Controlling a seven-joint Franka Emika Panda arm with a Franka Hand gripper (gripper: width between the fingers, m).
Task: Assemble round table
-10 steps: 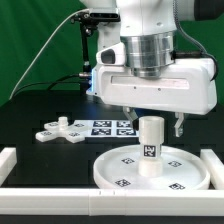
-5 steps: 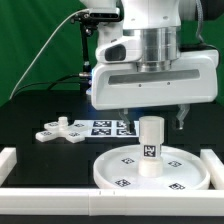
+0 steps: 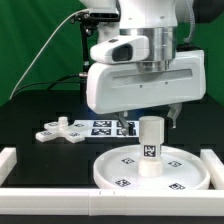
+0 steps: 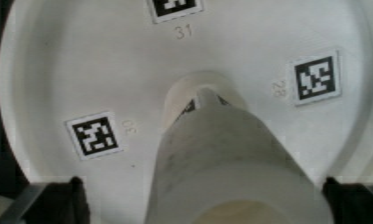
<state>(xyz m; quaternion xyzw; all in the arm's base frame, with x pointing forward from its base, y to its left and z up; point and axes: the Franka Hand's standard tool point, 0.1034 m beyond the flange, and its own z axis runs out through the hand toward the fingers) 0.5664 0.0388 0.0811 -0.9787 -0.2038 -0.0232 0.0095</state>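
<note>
- The gripper (image 3: 148, 122) points straight down, with its jaws spread wide and nothing held between them.
- The leg (image 3: 150, 140) – a short white cylinder – stands upright directly beneath the gripper, in line with the gap between the jaws.
- In the exterior view, the fingertips sit at about the height of the leg's top, one on each side.
- In the wrist view, the two dark fingers (image 4: 55, 200) flank the leg, and a clear gap shows only on the left. Neither finger touches the leg.
- The leg carries a black-and-white square tag (image 3: 150, 152) on its side, facing the exterior camera.
- The disc (image 3: 104, 172) lies flat under the gripper with its rim up. The leg stands at the disc's centre. The frames do not show whether the leg is fastened to the disc.
- Several square tags are set on the disc's inner face around the leg. The wrist view shows three of them and the printed number 31.
- The cross base (image 3: 58, 130) lies flat on the black table (image 3: 40, 155), well apart from the gripper and off to the exterior view's left.
- The marker board (image 3: 104, 126) lies flat on the table between the cross base and the gripper, behind the disc as the exterior camera sees it.
- White rails (image 3: 40, 192) border the table on the side of the disc away from the marker board, and at both ends – the disc lies inside them.
</note>
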